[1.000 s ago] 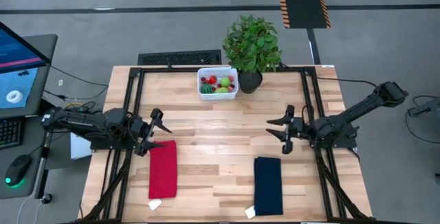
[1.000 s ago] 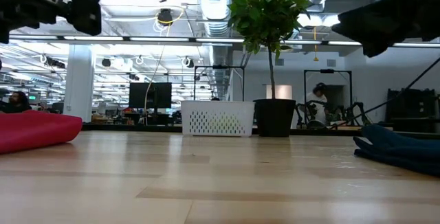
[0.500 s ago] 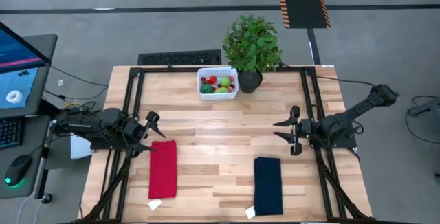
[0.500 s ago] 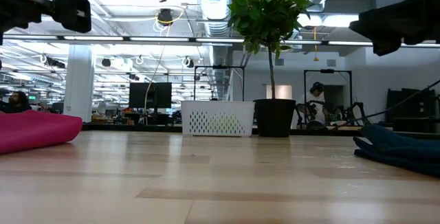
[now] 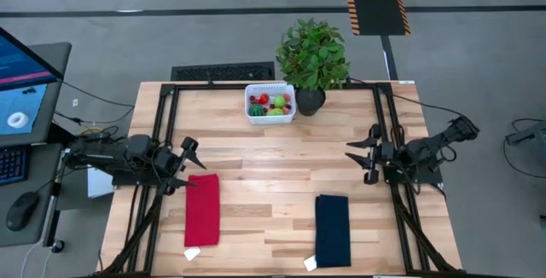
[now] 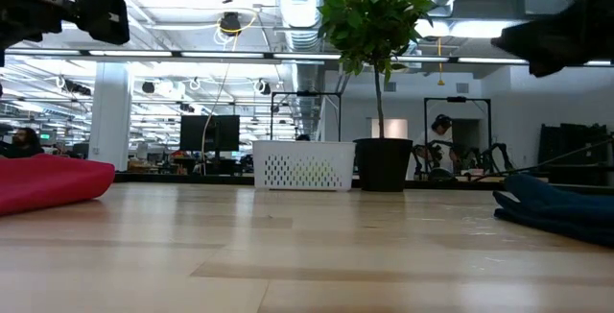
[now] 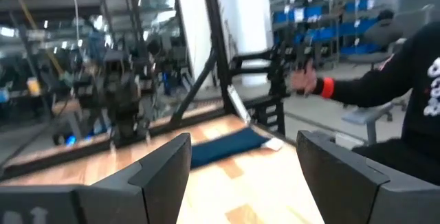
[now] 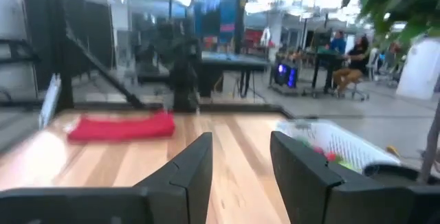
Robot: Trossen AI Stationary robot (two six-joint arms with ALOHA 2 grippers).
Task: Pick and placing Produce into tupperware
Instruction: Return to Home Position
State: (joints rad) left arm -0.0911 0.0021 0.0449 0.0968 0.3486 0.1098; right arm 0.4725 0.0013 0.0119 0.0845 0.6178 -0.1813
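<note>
Though both arms hover pulled back in the high view, the small white perforated plastic basket at the middle of the tabletop's far edge holds the red, green and pink toy produce. None lies on the bare wood, so the sorting looks finished. The left tool, near the left edge, and the right tool, near the right edge, are partly open and empty. In the low view, the basket stands just beside a black plant pot. Both wrist views show parted fingers gripping nothing.
</note>
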